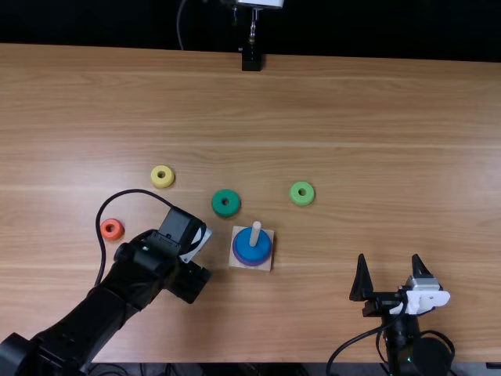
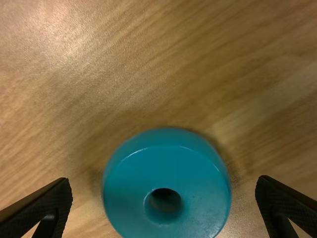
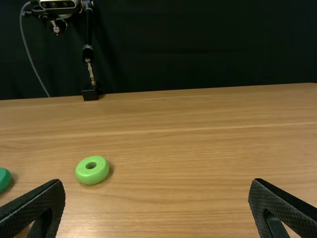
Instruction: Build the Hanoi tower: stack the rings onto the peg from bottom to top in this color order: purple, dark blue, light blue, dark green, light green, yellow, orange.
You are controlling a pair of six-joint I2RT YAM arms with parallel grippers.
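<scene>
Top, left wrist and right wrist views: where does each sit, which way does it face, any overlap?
Top: fixed above the table's near edge, facing steeply down and forward; left arm and right arm show.
Left wrist: on the left arm, facing down at the light blue ring; its own fingers show.
Right wrist: on the right arm, facing forward over the table; its own fingers show.
Shared, top and right wrist: light green ring, dark green ring.
</scene>
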